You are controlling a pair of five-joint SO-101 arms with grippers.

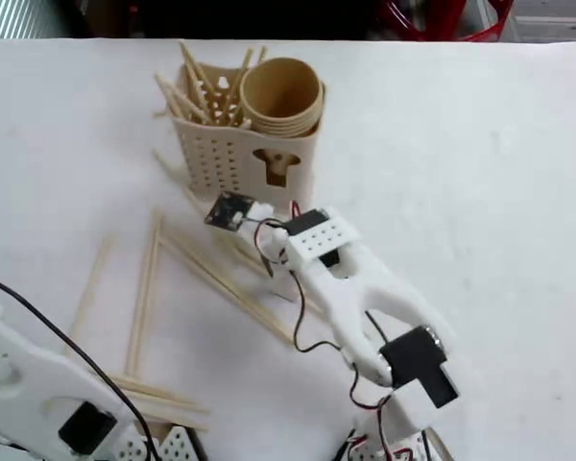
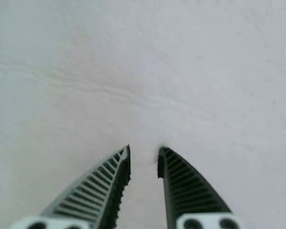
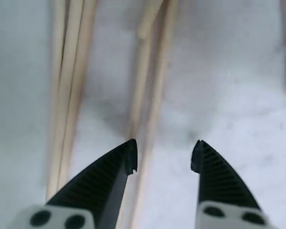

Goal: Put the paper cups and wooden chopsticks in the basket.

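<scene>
Chopsticks (image 3: pixel 148 95) lie beneath the right gripper (image 3: pixel 164 155), jaws parted. From above, its arm (image 1: pixel 355 288) partly covers them, and cups (image 1: pixel 281 93) nest in the basket (image 1: pixel 235 158). The left gripper (image 2: pixel 144 160) gapes over the table (image 2: pixel 133 71).

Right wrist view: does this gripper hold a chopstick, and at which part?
Nothing is held. The right gripper is open, its jaws apart over chopsticks that lie on the table.

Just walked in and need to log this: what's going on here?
Two robot arms are clearing a table into a basket. The paper cups and several chopsticks already stand in it; more chopsticks lie loose on the table. The right gripper hangs over a few of them, jaws open, holding nothing. The left gripper is over bare table, jaws open too.
</scene>
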